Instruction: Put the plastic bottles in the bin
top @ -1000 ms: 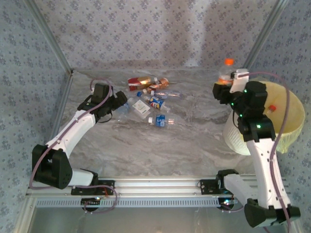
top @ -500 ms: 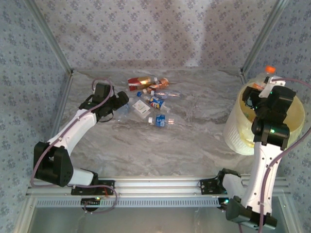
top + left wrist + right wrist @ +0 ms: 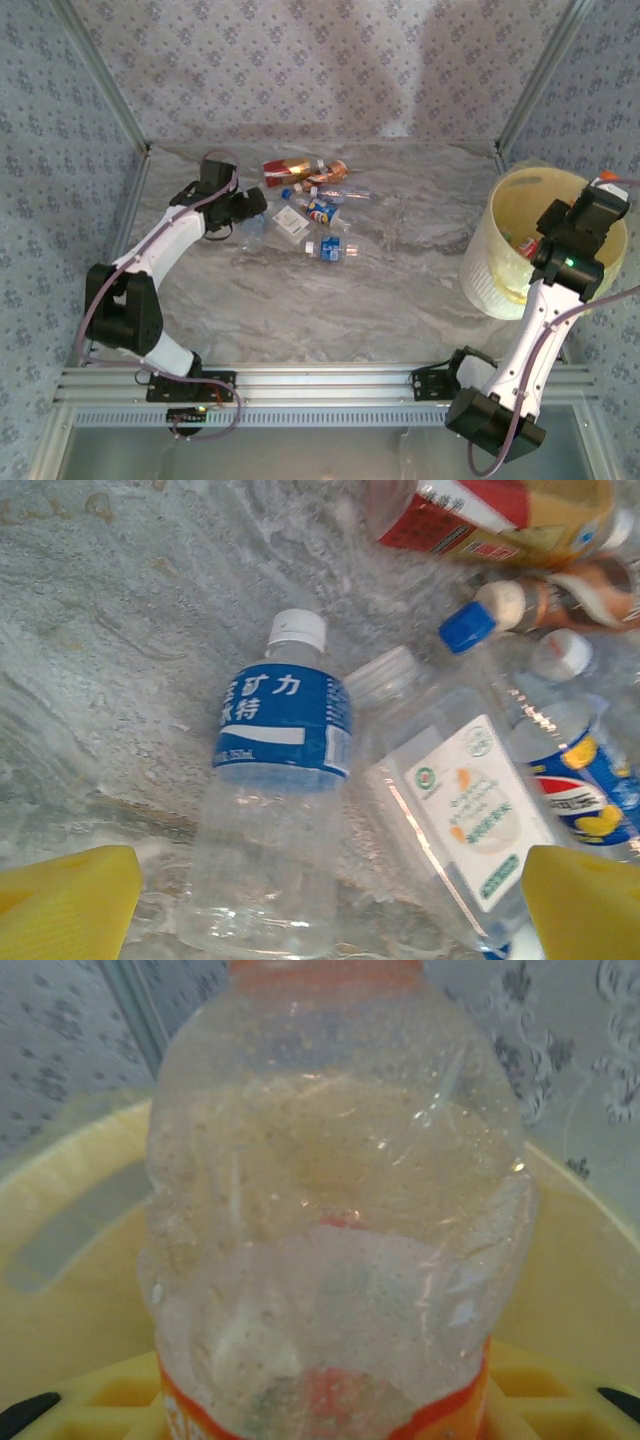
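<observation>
Over the pale-yellow bin, the right gripper clamps an orange-capped clear bottle. Across the marbled table, the left gripper hangs wide open above a blue-labelled bottle, which lies against a white-labelled bottle among the clustered bottles.

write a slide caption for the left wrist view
Open left gripper above a blue-labelled bottle and a white-labelled bottle lying side by side on the marbled table

The right claw holds an orange-capped bottle above the bin.
</observation>
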`<state>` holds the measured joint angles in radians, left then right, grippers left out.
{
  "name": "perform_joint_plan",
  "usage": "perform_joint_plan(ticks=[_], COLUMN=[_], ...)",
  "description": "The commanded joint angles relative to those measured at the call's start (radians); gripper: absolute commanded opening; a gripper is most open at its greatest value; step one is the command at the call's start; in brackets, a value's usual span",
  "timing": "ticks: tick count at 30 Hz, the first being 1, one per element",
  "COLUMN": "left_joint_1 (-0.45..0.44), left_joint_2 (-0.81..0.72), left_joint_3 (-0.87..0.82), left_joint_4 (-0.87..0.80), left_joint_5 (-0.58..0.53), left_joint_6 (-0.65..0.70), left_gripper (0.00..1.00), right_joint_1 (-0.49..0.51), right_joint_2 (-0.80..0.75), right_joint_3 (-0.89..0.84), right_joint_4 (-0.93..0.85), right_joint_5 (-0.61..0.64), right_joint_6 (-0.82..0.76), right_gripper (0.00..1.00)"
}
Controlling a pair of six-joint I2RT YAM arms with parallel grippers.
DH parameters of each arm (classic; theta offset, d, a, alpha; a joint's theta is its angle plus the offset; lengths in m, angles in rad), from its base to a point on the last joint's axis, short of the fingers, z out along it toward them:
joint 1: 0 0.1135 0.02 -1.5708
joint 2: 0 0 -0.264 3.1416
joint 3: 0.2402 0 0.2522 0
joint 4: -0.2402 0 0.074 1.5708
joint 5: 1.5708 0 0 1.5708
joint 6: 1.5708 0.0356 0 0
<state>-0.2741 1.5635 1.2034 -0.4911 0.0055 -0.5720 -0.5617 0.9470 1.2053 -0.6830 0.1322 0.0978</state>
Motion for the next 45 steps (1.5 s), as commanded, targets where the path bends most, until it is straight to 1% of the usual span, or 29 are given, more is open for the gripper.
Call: perform_joint_plan(ticks=[1,4,6,8,10,11,15,18,19,20,26,30,31,32,34,38,42,45], left_joint_1=[0.01,0.019,0.022,0.024,0.024,0.024,0.027,0.029,0.029,0.029,0.029,0.029,0.029,0.029,0.024,0.019,0.005,-0.021], left_joint_2=[0.018,0.054,0.056,0.056,0.064,0.069,0.088,0.098,0.098,0.098,0.091,0.09,0.093,0.097,0.105,0.125,0.134,0.144], left_joint_3=[0.032,0.053,0.042,0.026,0.023,0.022,0.022,0.022,0.02,0.018,-0.002,-0.024,-0.028,-0.035,-0.047,-0.057,-0.08,-0.095], left_joint_4=[-0.071,-0.109,-0.101,-0.083,-0.079,-0.079,-0.085,-0.084,-0.078,-0.073,-0.043,-0.033,-0.027,-0.018,-0.002,0.002,0.024,0.038], left_joint_5=[-0.013,-0.052,-0.073,-0.07,-0.065,-0.065,-0.063,-0.05,-0.042,-0.035,0.031,0.069,0.094,0.121,0.149,0.143,0.178,0.171], left_joint_6=[0.12,0.13,0.115,0.109,0.116,0.122,0.136,0.14,0.142,0.145,0.188,0.219,0.226,0.23,0.239,0.251,0.257,0.273], left_gripper=[0.98,0.98,0.98,0.98,0.98,0.98,0.98,0.98,0.98,0.98,0.98,0.98,0.98,0.98,0.98,0.96,0.95,0.93], right_joint_1=[-0.007,-0.006,-0.005,-0.005,-0.001,0.001,0.015,0.026,0.033,0.043,0.136,0.193,0.207,0.221,0.247,0.298,0.337,0.357], right_joint_2=[0.017,0.043,0.059,0.068,0.073,0.072,0.06,0.055,0.051,0.047,-0.015,-0.062,-0.075,-0.089,-0.11,-0.152,-0.177,-0.176], right_joint_3=[-0.039,-0.049,-0.047,-0.04,-0.028,-0.021,-0.022,0.014,0.015,0.016,0.005,-0.004,-0.004,-0.045,-0.062,-0.11,-0.145,-0.155], right_joint_4=[0.032,0.044,0.056,0.048,0.038,0.037,0.033,0.021,0.024,0.027,0.077,0.152,0.171,0.191,0.226,0.301,0.361,0.38], right_joint_5=[0.071,0.076,0.073,0.036,0.025,0.021,-0.002,-0.053,-0.081,-0.096,-0.093,-0.093,-0.108,-0.123,-0.155,-0.226,-0.223,-0.211], right_joint_6=[0.021,0.036,0.048,0.067,0.075,0.075,0.071,0.072,0.069,0.073,0.078,0.087,0.082,0.084,0.096,0.105,0.108,0.111], right_gripper=[0.5,0.52,0.58,0.73,0.82,0.85,0.9,0.93,0.95,1.0,1.0,1.0,1.0,1.0,1.0,1.0,1.0,1.0])
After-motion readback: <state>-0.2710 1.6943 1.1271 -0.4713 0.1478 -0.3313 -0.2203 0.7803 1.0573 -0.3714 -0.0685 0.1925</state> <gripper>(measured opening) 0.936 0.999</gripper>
